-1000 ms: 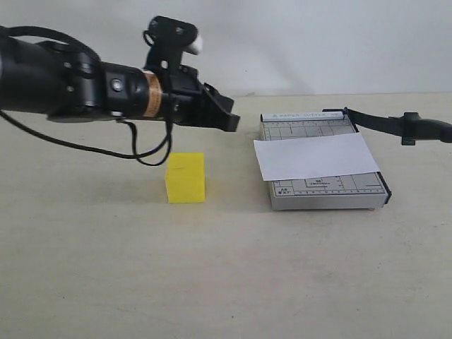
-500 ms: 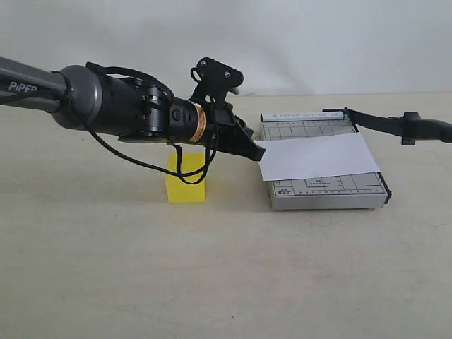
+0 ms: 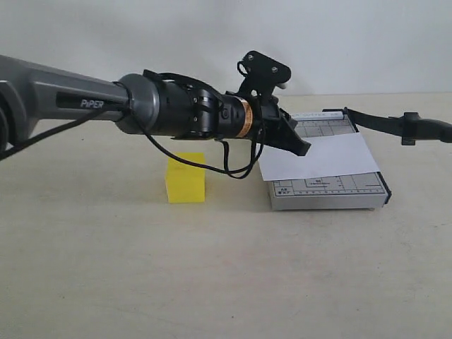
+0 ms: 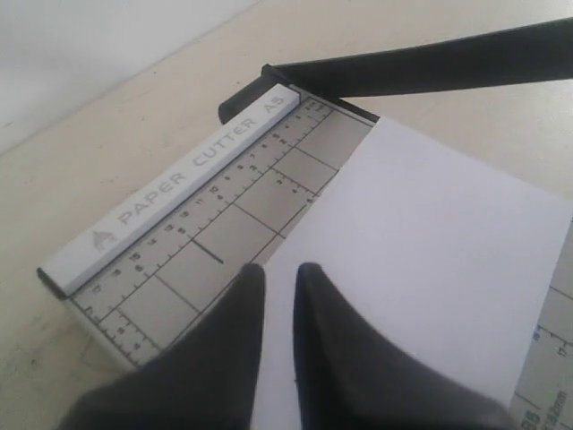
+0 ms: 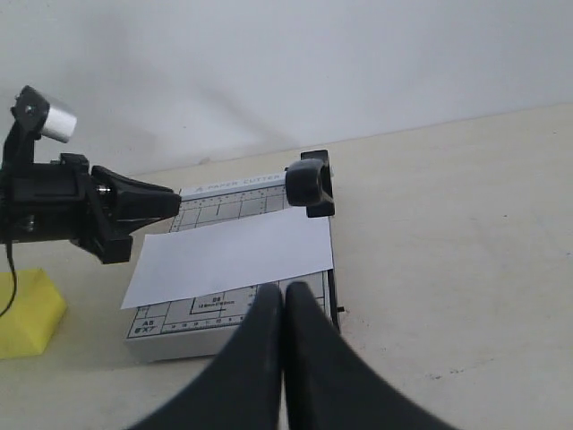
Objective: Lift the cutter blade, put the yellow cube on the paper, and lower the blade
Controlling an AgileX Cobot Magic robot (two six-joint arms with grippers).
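**Two steps remain: cube not yet on paper**

On the desk (image 3: 106, 282) the cutter (image 3: 325, 189) sits at the right, the paper (image 3: 325, 157) across it. The blade (image 3: 381, 121) juts rightward from its hinge, clear of the sheet, so raising looks done. The cube (image 3: 186, 178) rests on the desk left of the cutter. Left hand (image 3: 302, 147) hovers over the paper's left edge, nearly closed and empty; right hand (image 5: 284, 296) is pinched closed, empty. Next, probably: left hand farther right over the paper, still nearly closed.
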